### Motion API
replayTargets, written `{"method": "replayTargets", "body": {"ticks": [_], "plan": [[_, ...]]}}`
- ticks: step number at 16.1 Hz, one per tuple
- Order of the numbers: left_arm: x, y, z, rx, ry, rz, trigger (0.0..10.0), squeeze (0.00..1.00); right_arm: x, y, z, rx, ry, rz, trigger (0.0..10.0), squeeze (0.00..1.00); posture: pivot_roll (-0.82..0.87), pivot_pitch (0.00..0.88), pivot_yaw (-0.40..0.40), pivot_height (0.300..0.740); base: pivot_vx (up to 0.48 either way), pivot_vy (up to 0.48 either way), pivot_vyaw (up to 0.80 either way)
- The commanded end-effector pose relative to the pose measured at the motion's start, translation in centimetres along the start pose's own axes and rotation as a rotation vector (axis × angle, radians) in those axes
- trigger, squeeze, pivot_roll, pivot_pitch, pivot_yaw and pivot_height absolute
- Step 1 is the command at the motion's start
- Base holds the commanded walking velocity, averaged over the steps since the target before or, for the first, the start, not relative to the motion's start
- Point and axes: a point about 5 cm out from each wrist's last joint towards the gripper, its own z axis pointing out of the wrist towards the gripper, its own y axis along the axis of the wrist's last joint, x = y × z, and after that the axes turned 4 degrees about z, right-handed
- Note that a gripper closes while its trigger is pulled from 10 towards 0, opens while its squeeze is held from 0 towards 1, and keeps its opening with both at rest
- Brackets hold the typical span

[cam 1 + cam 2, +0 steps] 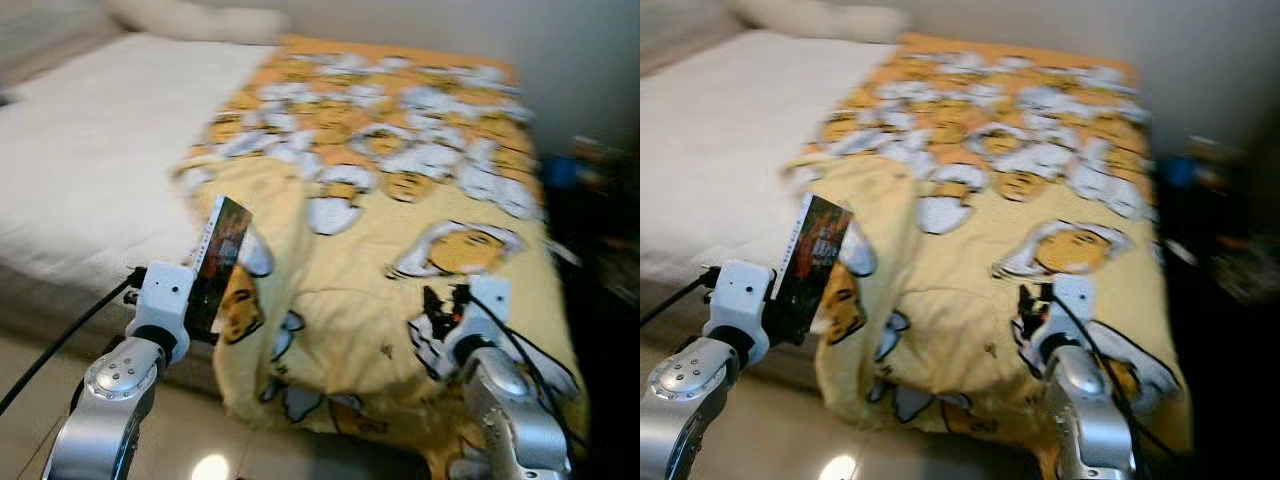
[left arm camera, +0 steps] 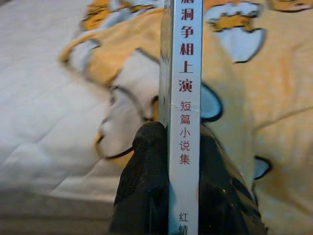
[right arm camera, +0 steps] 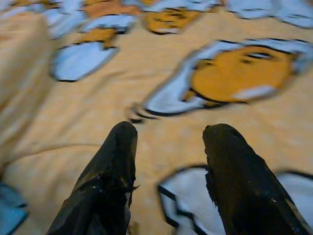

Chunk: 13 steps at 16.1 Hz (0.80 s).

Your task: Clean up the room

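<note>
Left gripper (image 2: pixel 168 147) clamps a thin book (image 1: pixel 220 262) upright by its spine, fingers either side — just beside it lies the bunched edge of the yellow blanket (image 1: pixel 400 260). Right gripper (image 3: pixel 168 134) holds wide apart over the blanket — nothing between its fingers.

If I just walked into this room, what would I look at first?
Probably the big yellow blanket with cartoon faces, spread over the right side of the bed and bunched at its near edge. Next, the book held upright in the left gripper beside that bunched edge, while the right gripper hangs open over the blanket.
</note>
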Motion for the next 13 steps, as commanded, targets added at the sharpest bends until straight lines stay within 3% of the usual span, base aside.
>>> {"method": "replayTargets", "body": {"ticks": [1,7,13], "plan": [[0.23,1.13,0.01,-0.044,0.005,0.01,10.0,0.0,0.14,0.13,-0.11,0.002,0.002,0.017,10.0,0.0,-0.04,0.0,-0.003,0.74,0.0,0.349,-0.77],[0.3,1.22,0.08,-0.041,0.003,0.001,10.0,0.0,0.25,0.27,-0.14,0.011,0.006,0.022,10.0,0.0,-0.04,0.0,-0.007,0.74,0.0,0.363,-0.7],[0.07,1.29,0.19,-0.038,-0.005,-0.002,10.0,0.0,0.58,0.4,-0.06,0.023,0.02,0.016,10.0,0.0,-0.05,0.0,-0.004,0.74,0.0,0.39,0.0]]}}
